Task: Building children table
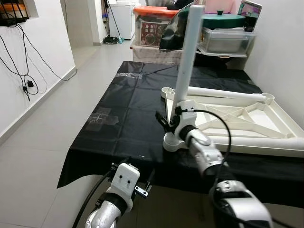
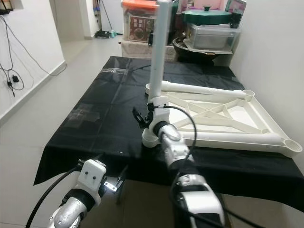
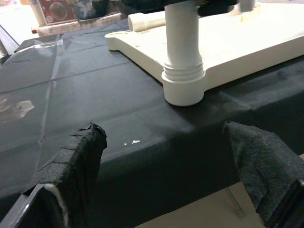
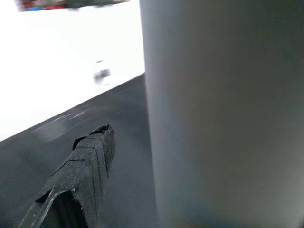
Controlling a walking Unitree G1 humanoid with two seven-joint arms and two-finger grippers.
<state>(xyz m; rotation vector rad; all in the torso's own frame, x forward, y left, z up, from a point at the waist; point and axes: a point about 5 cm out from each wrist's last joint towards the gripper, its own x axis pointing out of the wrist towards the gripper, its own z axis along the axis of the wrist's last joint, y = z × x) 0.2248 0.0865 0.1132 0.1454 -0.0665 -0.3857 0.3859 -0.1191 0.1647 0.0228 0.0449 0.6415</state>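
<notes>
A white children's table top [image 1: 247, 116] lies upside down on a black-covered table [image 1: 123, 118]. One white leg [image 1: 187, 57] stands upright in the near left corner socket [image 3: 183, 90]. My right gripper [image 1: 167, 122] is at the foot of this leg and is open. In the right wrist view one black finger [image 4: 90, 166] stands apart from the leg [image 4: 223, 114], which hides the other finger. My left gripper [image 1: 142, 183] is open at the table's front edge, facing the socket, with nothing between its fingers [image 3: 76, 161].
Storage boxes [image 1: 154, 26] and a green pot lid [image 1: 223, 19] are stacked past the table's far end. A wall runs close along the right side. To the left lies open tiled floor [image 1: 52, 123], with cables [image 1: 26, 83] on the left wall.
</notes>
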